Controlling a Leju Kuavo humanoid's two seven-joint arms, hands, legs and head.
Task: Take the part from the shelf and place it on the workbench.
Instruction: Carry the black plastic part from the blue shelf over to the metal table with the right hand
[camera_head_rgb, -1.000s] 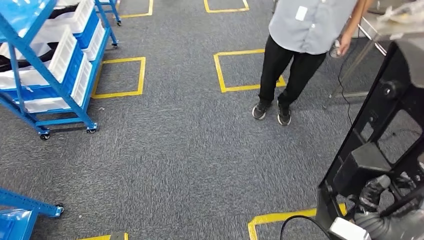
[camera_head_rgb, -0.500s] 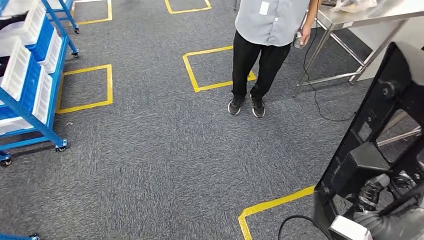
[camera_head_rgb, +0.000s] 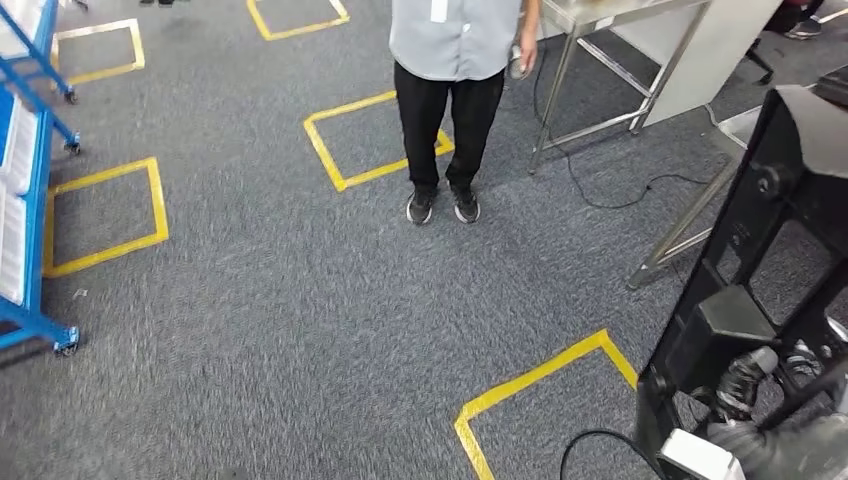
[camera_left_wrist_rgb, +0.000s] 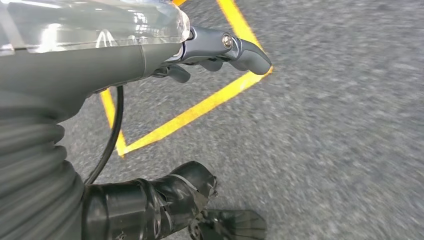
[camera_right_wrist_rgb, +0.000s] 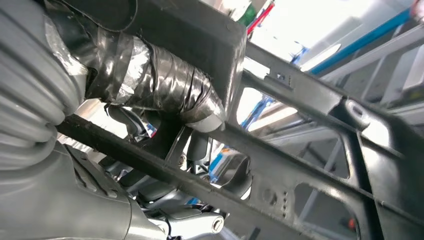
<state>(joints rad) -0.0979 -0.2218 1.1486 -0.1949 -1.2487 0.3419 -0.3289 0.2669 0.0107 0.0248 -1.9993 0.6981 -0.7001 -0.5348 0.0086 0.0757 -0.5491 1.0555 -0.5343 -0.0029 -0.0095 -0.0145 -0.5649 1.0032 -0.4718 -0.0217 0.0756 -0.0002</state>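
Gripping the part, a black open frame, at the lower right of the head view: right hand with fingers wrapped around one of its bars, the frame rising up the right edge. Hanging at the left of the left wrist view above grey carpet: left hand, fingers apart and holding nothing. Running across the carpet: yellow tape squares. Standing at upper centre: a person in a grey shirt and dark trousers. Reaching in at the upper right: metal legs of the surface. Showing at the left edge: the blue shelf.
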